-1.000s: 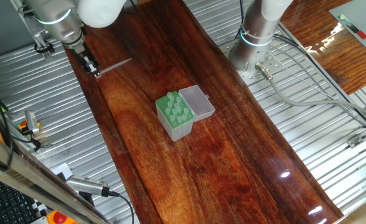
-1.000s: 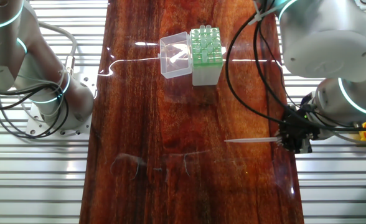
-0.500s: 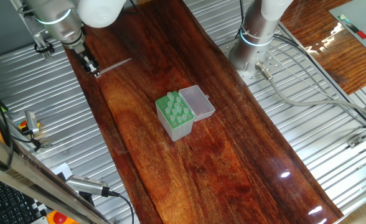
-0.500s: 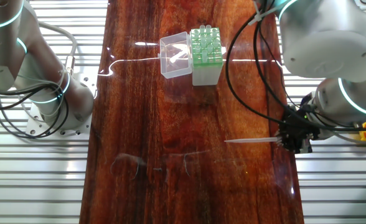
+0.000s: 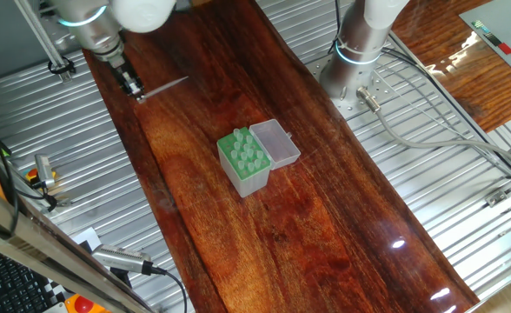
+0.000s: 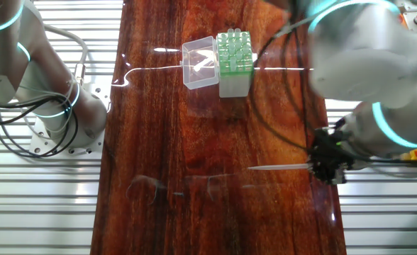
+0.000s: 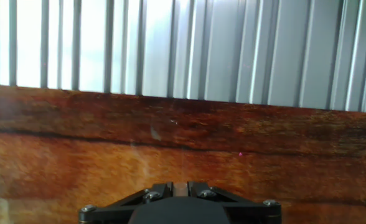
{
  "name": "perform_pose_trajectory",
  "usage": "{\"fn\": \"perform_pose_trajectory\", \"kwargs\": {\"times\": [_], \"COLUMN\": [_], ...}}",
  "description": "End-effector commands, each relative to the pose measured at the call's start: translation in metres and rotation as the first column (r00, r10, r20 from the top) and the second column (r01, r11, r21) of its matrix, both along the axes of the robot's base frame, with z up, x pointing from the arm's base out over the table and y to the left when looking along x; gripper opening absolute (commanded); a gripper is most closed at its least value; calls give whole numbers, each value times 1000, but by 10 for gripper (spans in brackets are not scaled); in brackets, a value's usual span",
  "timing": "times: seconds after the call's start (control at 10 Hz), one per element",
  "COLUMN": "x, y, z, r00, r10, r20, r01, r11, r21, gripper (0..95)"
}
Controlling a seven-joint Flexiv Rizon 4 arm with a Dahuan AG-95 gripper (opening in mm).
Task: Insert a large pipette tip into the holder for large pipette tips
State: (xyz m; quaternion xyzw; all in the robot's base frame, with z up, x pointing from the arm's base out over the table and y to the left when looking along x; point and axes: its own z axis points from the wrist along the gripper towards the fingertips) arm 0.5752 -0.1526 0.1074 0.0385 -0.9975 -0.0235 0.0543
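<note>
**A:** Table first: long dark reddish wooden tabletop (image 5: 325,200), with the small green-topped box of large tip holes, clear lid hinged open (image 5: 254,157), mid-board, well apart from the black two-finger gripper (image 6: 327,165).

**B:** Fingers look pinched together on the wide end of the thin translucent tapered plastic tip (image 6: 278,168), though it's blurry. Tip's near horizontal above the wood, point aimed away from the gripper.

**A:** Probably featherlight, slick and a bit flexy, so hold the thick end.
</note>
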Motion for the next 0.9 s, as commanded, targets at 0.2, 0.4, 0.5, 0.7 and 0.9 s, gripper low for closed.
{"fn": "perform_pose_trajectory", "kwargs": {"times": [0.2,0.4,0.5,0.7,0.9], "x": [-16,-16,-16,-16,-16], "y": [16,16,16,16,16], "z": [-1,-1,-1,-1,-1], "r00": [999,999,1000,1000,999], "r10": [-35,-37,-22,24,44], "r20": [-10,2,8,4,6], "r01": [34,37,22,-24,-44], "r11": [999,999,1000,1000,999], "r21": [-14,-12,-15,-9,-4], "gripper": [0,0,0,0,0]}}
